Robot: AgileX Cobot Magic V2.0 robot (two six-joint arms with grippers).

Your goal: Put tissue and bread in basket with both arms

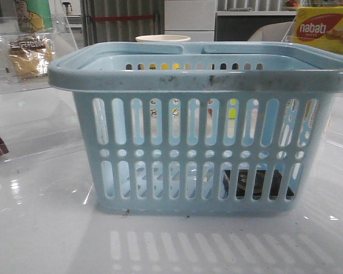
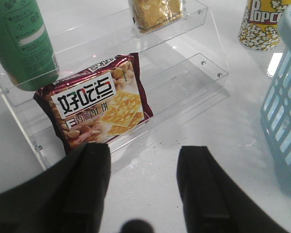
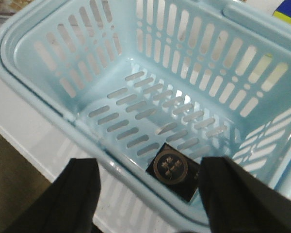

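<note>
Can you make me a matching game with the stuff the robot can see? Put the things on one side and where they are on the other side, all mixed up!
Things:
1. tissue
2. bread
3. brown snack packet
4. popcorn cup

Places:
A. leaning on the lower step of the clear shelf
B. lying on the floor of the basket
C. standing on the table next to the basket
D. up on the higher step of the clear shelf

Pairs: 1-B, 2-D, 3-A, 4-C

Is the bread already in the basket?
No, the bread sits on the clear shelf to the left of the basket, which holds only the tissue.
</note>
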